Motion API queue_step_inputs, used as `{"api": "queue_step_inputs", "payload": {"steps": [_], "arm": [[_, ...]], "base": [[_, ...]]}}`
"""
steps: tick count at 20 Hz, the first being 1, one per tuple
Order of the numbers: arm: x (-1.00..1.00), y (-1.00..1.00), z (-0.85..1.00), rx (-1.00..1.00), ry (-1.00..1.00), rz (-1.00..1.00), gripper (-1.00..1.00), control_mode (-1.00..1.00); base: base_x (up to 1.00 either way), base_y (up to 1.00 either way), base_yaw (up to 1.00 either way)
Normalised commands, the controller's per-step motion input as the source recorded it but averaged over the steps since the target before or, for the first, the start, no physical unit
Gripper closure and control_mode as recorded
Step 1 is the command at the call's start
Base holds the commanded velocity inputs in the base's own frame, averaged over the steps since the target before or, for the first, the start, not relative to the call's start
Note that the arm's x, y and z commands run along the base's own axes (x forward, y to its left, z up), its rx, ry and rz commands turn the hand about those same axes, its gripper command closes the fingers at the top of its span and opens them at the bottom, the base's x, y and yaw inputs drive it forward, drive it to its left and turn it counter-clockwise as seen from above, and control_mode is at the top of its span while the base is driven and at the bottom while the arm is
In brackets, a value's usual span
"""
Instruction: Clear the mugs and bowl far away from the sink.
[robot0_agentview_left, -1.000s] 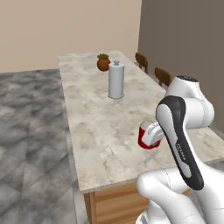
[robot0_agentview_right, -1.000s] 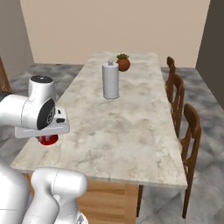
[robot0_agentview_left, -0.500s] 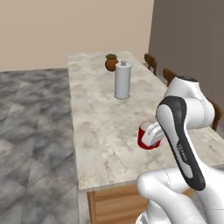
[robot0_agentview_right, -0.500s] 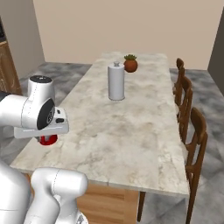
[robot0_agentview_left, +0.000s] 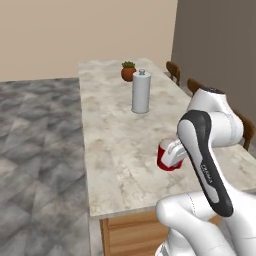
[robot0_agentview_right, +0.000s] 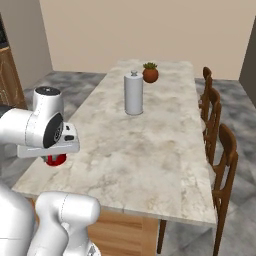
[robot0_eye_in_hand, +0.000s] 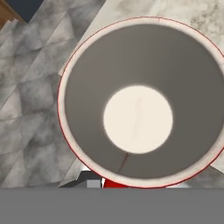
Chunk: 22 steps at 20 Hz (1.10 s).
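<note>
Hand view: red mug (robot0_eye_in_hand: 140, 105) seen from above | gripper fingers clamped on its side | held over marble counter (robot0_agentview_left: 115, 135) edge

Setting: a rendered domestic kitchen and dining area. Evidence: a long marble-topped table (robot0_agentview_right: 150, 145) on a wooden base, with a row of dark wooden chairs (robot0_agentview_right: 225, 165) along one side. On the table stand a tall white canister (robot0_agentview_left: 141, 92) and a small potted plant (robot0_agentview_left: 128, 71); a red mug (robot0_agentview_left: 167, 155) is held in the gripper above it. The floor (robot0_agentview_left: 35, 150) is grey stone-patterned tile, the walls are plain beige, and wooden cabinetry (robot0_agentview_right: 9, 75) shows at the left edge of the right base view.
</note>
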Motion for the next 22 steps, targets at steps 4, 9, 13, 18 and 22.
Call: {"api": "queue_step_inputs", "payload": {"steps": [4, 9, 13, 18, 22], "arm": [[1.00, -0.01, -0.40, -0.02, 0.06, 0.00, 1.00, -1.00], [1.00, 0.00, -0.43, -0.06, 0.02, 0.00, 1.00, -1.00], [1.00, 0.03, -0.43, -0.08, 0.00, 0.00, 1.00, -1.00], [0.90, 0.00, -0.37, -0.05, 0.00, 0.00, 1.00, -1.00], [0.76, 0.00, -0.30, 0.00, 0.01, 0.00, 1.00, -1.00]], "base": [[0.00, 0.00, 0.00], [0.00, 0.00, 0.00], [0.00, 0.00, 0.00], [0.00, 0.00, 0.00], [0.00, 0.00, 0.00]]}}
